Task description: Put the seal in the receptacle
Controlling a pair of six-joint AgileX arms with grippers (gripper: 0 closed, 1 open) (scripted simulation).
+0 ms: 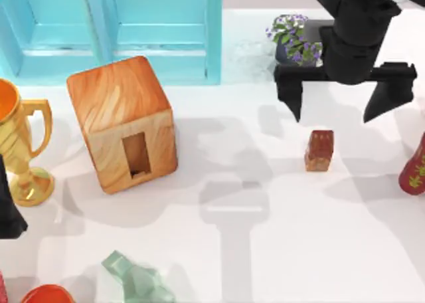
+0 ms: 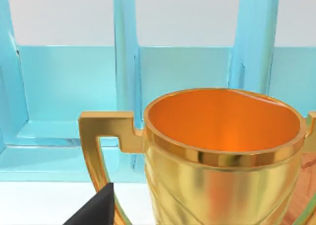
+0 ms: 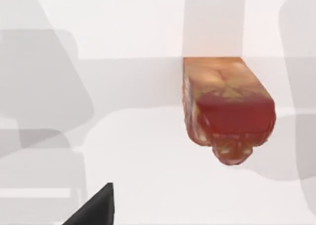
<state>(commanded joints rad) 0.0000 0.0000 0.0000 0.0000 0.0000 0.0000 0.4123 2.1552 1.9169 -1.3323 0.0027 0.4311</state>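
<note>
The seal (image 1: 319, 150) is standing untouched on the white counter (image 1: 265, 250), right of centre, well apart from the wooden box (image 1: 123, 123) whose front slot we are taking as the receptacle. We are holding our right claw (image 1: 344, 103) just behind the seal with its fingers spread wide, gripping nothing, so the grasp, the carry and the drop are all ahead of us. Our left arm is sitting parked at the counter's left edge by the gold trophy (image 1: 20, 143); we cannot tell its claw's state.
</note>
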